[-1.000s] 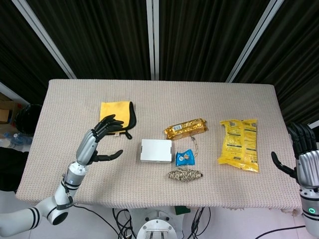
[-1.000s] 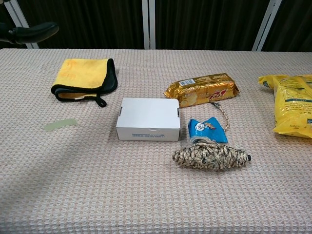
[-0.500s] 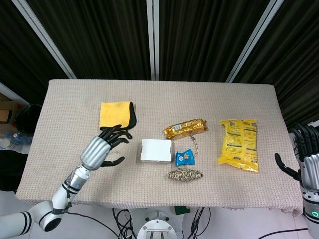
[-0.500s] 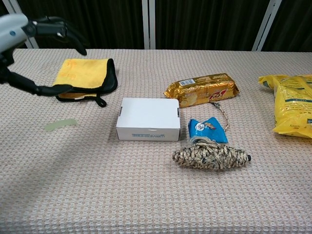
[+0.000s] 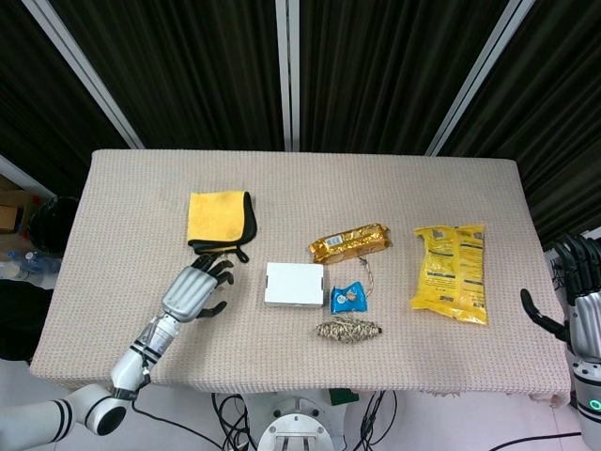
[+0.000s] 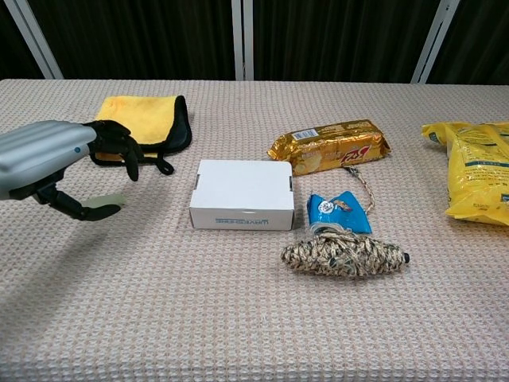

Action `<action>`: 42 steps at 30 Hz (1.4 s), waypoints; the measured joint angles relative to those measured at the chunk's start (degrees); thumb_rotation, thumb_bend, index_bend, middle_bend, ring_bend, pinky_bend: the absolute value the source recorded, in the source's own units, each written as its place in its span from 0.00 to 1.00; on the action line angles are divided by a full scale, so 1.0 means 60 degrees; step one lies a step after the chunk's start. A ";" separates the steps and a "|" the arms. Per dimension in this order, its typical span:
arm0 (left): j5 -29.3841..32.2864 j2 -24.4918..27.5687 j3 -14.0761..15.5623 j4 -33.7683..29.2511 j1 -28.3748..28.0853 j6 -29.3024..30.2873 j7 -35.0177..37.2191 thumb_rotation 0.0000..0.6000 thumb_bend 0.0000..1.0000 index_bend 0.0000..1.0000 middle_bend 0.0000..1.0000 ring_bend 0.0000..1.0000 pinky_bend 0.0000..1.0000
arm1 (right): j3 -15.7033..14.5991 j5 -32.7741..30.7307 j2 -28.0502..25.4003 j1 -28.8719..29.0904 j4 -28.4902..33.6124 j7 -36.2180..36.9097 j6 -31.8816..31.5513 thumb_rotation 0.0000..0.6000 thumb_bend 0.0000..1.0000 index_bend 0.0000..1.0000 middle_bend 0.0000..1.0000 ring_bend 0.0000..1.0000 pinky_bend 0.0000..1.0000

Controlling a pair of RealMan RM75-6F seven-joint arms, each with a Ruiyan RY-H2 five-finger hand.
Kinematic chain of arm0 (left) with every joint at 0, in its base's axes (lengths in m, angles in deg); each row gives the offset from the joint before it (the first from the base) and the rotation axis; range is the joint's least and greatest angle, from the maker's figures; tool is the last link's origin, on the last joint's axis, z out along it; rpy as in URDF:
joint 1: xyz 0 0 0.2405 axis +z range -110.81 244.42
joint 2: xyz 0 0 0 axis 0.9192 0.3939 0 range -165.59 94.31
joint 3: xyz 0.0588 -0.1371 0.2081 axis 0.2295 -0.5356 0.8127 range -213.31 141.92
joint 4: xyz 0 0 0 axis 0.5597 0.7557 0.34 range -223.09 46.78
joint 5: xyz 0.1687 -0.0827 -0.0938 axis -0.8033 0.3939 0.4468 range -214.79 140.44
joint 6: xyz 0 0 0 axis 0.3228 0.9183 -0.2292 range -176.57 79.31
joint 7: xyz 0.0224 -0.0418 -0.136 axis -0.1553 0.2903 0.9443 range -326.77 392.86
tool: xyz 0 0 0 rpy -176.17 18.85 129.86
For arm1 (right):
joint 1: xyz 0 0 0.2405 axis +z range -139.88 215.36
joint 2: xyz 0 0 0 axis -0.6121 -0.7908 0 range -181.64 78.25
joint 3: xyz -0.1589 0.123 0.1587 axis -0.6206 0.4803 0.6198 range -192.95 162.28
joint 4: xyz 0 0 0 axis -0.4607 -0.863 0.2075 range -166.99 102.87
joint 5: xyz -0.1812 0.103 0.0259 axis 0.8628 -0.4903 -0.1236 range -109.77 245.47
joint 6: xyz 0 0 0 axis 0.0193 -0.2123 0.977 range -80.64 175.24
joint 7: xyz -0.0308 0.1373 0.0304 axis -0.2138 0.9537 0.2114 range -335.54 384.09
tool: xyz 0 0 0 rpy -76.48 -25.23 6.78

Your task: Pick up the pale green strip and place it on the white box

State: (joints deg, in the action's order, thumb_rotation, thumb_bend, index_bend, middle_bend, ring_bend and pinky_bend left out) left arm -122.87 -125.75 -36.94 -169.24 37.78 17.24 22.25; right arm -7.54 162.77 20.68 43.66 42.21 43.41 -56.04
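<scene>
**Pale green strip: flat on surface, left of white box**

Pale green strip (image 6: 111,199): mostly hidden under left hand (image 6: 60,163); visible end suggests long axis running left-right.
Left hand: fingers spread, empty, poised over strip.
White box (image 6: 242,193): right of strip, apart.
Right hand (image 5: 575,282): off surface's right edge, fingers apart, empty.
Yellow cloth (image 6: 139,117): far side of strip.

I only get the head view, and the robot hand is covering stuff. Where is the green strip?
Observer: The pale green strip lies flat on the table, peeking out from under the left robot hand.
Operator: Is it grabbed yet?
Observer: Not that I can see. The fingers are spread above it, with the thumb just in front.
Operator: Is the box close?
Observer: The white box sits to the strip's right, with a gap between them.
</scene>
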 measured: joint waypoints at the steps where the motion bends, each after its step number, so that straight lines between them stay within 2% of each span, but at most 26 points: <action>1: 0.0021 -0.0050 -0.0021 0.0081 -0.0006 -0.0005 -0.0016 0.94 0.26 0.41 0.25 0.09 0.20 | -0.0004 0.0012 0.0000 0.0005 0.0012 -0.0008 0.0000 1.00 0.32 0.00 0.00 0.00 0.00; 12: 0.0418 -0.0327 -0.0232 0.0647 -0.0082 -0.0234 -0.0221 0.95 0.30 0.44 0.25 0.09 0.20 | -0.0022 -0.0012 -0.0032 -0.0011 0.0034 -0.0040 0.0023 1.00 0.32 0.00 0.00 0.00 0.00; 42: 0.0988 -0.0382 -0.0253 0.0908 -0.0120 -0.0672 -0.0585 0.95 0.31 0.50 0.25 0.09 0.20 | -0.0061 -0.0070 0.0076 0.0008 -0.0074 -0.0104 0.0147 1.00 0.32 0.00 0.00 0.00 0.00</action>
State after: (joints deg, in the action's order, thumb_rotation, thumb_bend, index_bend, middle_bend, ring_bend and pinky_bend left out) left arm -116.94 -128.04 -38.46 -163.79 37.06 13.21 18.74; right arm -7.91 162.35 21.13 43.70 41.77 42.79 -55.16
